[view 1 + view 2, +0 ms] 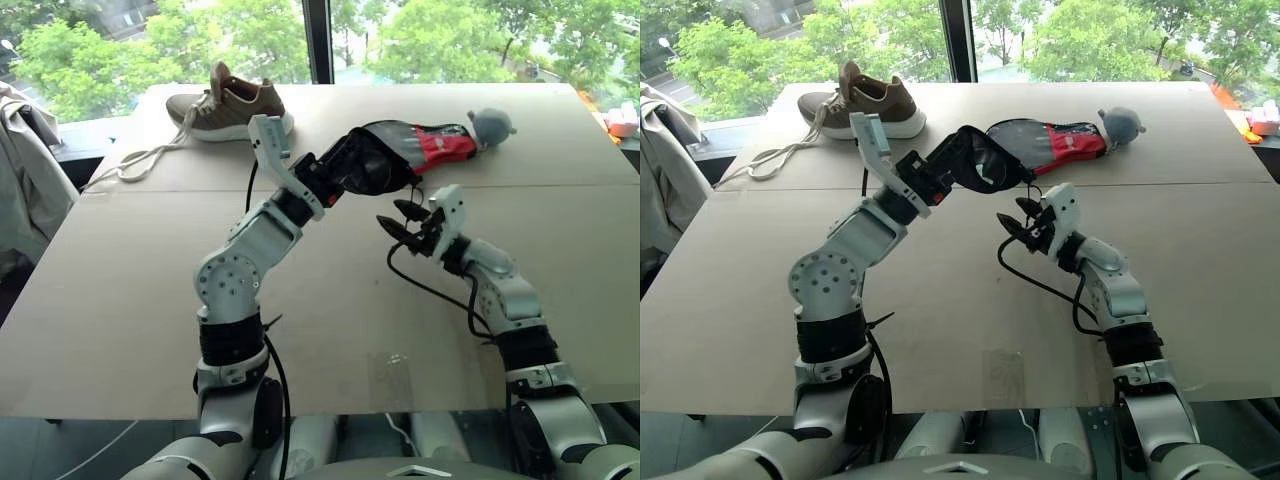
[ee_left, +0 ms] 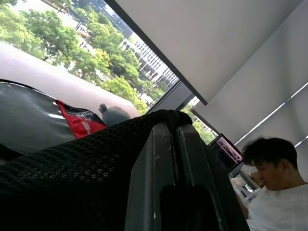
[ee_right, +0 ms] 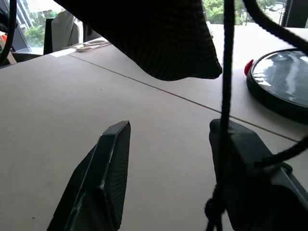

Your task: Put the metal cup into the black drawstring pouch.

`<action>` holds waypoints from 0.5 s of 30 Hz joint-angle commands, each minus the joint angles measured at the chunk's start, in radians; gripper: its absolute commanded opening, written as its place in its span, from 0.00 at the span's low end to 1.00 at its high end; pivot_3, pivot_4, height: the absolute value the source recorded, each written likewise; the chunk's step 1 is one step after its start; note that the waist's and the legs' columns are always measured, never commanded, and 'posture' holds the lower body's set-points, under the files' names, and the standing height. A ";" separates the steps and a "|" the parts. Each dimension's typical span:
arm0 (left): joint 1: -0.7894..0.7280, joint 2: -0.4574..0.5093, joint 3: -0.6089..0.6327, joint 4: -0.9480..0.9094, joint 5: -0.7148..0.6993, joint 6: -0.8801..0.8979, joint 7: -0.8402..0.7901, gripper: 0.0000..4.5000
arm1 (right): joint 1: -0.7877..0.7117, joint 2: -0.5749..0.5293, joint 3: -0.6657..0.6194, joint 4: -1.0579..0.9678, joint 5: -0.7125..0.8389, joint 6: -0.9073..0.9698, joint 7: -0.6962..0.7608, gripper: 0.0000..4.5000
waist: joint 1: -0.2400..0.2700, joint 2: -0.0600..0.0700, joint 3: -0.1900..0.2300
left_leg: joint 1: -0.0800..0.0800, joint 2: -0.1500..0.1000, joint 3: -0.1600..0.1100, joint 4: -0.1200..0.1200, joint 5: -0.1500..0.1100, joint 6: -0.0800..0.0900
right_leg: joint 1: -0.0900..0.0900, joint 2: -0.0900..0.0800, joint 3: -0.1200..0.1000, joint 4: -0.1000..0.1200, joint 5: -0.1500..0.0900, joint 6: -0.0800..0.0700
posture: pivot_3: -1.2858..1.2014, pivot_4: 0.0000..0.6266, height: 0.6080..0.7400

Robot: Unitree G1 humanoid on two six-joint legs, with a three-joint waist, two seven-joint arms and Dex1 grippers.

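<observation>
Your left hand point(image 1: 335, 180) is clamped on the black drawstring pouch point(image 1: 975, 160), raised off the desk point(image 1: 120, 300); right hand point(image 3: 168, 163) gapes empty below, cord across one finger, cup unseen, insertion unconfirmed.

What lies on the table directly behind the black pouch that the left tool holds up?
Behind the black drawstring pouch, shut in the left tool, lies a round black-and-red paddle case, then a grey ball-like thing. The pouch covers the case's near end. Its inside cannot be seen.
</observation>
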 commanded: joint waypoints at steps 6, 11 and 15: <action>-0.005 -0.006 -0.003 -0.038 -0.019 -0.030 -0.006 0.00 | 0.025 -0.033 -0.042 -0.066 0.029 0.019 0.009 0.60 | 0.000 0.000 0.000 | 0.000 0.000 0.000 0.000 0.000 0.000 | 0.000 0.000 0.000 0.000 0.000 0.000 | 0.52 0.24 0.97; 0.001 -0.011 -0.004 -0.039 -0.019 -0.037 -0.007 0.00 | 0.021 -0.022 -0.027 -0.078 0.030 0.037 0.010 0.60 | 0.000 0.000 0.000 | 0.000 0.000 0.000 0.000 0.000 0.000 | 0.000 0.000 0.000 0.000 0.000 0.000 | 0.52 0.24 0.97; 0.003 -0.011 -0.003 -0.040 -0.017 -0.043 -0.008 0.00 | 0.011 -0.008 -0.025 -0.067 0.026 0.034 0.006 0.60 | 0.000 0.000 0.000 | 0.000 0.000 0.000 0.000 0.000 0.000 | 0.000 0.000 0.000 0.000 0.000 0.000 | 0.52 0.24 0.97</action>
